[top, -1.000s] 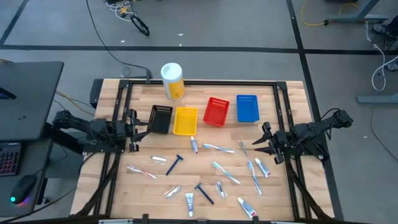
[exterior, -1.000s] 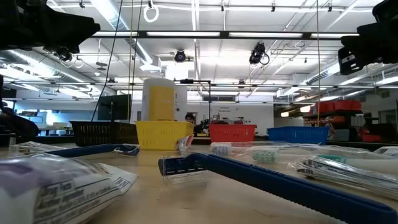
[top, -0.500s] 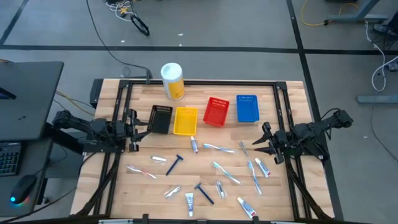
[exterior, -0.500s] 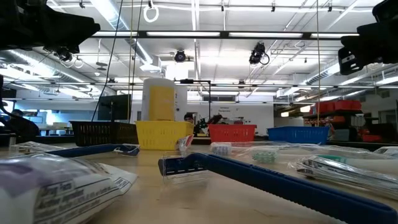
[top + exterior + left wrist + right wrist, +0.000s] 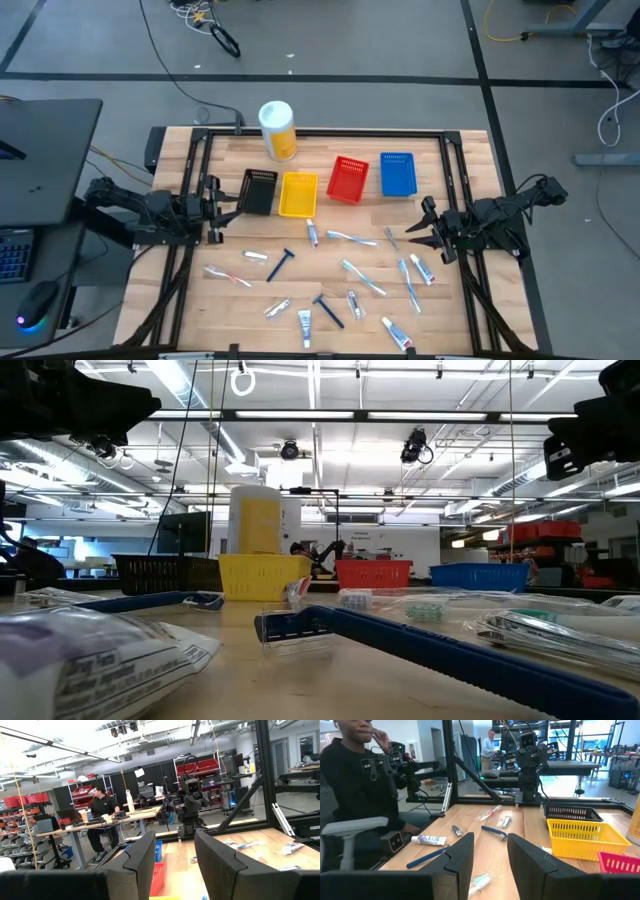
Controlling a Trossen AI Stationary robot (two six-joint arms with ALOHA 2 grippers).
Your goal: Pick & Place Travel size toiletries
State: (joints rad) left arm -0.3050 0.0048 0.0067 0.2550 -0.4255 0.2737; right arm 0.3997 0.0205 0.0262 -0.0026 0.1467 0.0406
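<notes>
The travel size toiletries lie loose on the wooden table's near half. Among them are small tubes [image 5: 312, 234] [image 5: 305, 324], pale toothbrushes [image 5: 351, 238] [image 5: 228, 277] and dark blue razors [image 5: 281, 264] [image 5: 328, 311]. All lie flat on their sides. My left gripper [image 5: 226, 214] hovers open at the table's left edge, level, near the black basket [image 5: 259, 190]. In the left wrist view its fingers [image 5: 142, 862] have nothing between them. My right gripper [image 5: 414, 233] hovers open at the right edge. Nothing lies between its fingers [image 5: 529, 856] either.
A row of baskets stands across the far half: black, yellow [image 5: 298, 194], red [image 5: 348, 179] and blue [image 5: 398, 174]. A yellow white-lidded canister [image 5: 278, 130] stands behind them. Black frame rails [image 5: 190, 260] run along both sides. A seated person [image 5: 357, 790] shows beyond the table.
</notes>
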